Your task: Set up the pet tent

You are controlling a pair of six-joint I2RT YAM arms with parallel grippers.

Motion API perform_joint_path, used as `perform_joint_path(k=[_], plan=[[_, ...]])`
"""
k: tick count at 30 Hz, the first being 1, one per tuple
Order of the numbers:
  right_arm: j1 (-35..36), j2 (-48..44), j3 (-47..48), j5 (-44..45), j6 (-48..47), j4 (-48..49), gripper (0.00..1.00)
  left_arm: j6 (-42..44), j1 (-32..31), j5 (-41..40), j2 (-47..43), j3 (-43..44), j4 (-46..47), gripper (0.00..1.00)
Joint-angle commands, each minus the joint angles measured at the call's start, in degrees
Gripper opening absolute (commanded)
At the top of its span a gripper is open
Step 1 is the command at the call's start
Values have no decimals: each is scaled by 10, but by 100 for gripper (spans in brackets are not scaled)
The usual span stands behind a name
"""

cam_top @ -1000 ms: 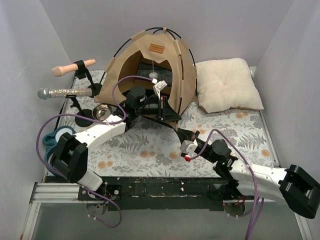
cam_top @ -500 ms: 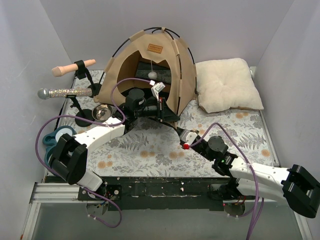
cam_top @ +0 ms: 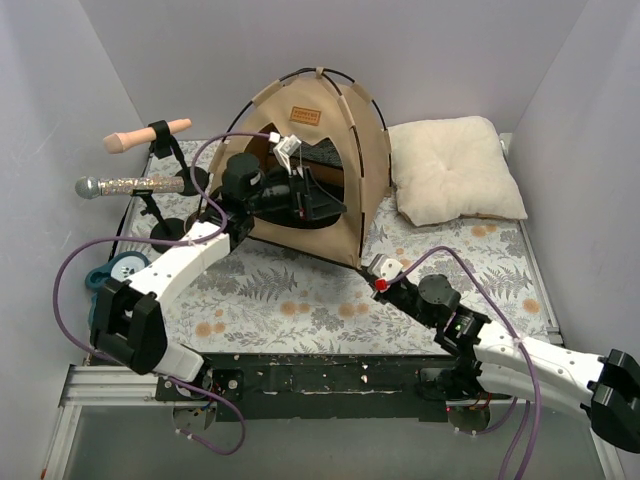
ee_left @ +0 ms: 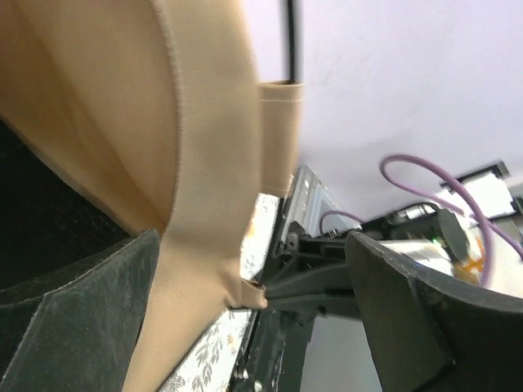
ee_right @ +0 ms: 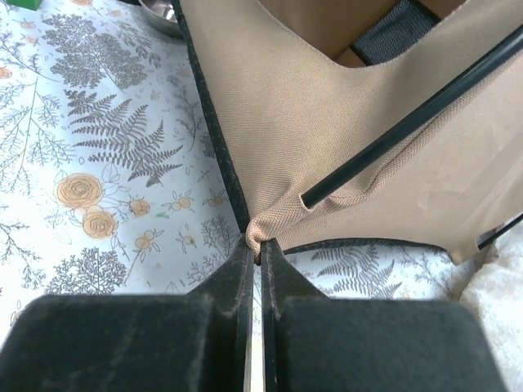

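The tan pet tent (cam_top: 335,130) stands at the back of the floral mat, its thin black poles arched over the top and a brown label (cam_top: 305,113) above the doorway. My left gripper (cam_top: 318,203) is in front of the doorway. In the left wrist view it (ee_left: 245,327) is open, with a tan fabric panel (ee_left: 204,163) of the tent running between the spread fingers. My right gripper (cam_top: 368,266) is at the tent's front right corner. In the right wrist view it (ee_right: 257,249) is shut on that corner's tan fabric, just below a black pole end (ee_right: 307,198).
A cream pillow (cam_top: 455,170) lies right of the tent. Left of the tent are a microphone (cam_top: 130,185) and a beige handle (cam_top: 150,133) on black stands, and a blue roll (cam_top: 118,268) by the left edge. A steel bowl (ee_right: 159,12) sits near the tent's front.
My left gripper has opened and risen in front of the doorway. The tent has shifted slightly forward and looks narrower. My right gripper has followed, still shut on the front corner.
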Motion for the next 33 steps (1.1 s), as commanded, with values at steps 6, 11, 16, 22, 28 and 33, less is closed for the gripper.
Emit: perform_joint_path(k=[6, 11, 16, 22, 28, 33], plan=[[2, -73, 25, 117, 64, -180, 22, 160, 63, 156, -100, 101, -207, 98], [-20, -118, 81, 50, 47, -332, 58, 242, 199, 214, -58, 167, -342, 98], [-20, -170, 163, -81, 29, -491, 62, 372, 263, 136, -38, 245, -478, 98], [-21, -150, 190, -13, 29, -469, 66, 449, 264, -19, -75, 189, -496, 98], [-25, -24, 184, 20, -4, -307, 61, 472, 264, -43, -95, 113, -496, 98], [-157, 86, 231, -61, -22, -241, 46, 476, 264, -68, -104, 58, -452, 92]])
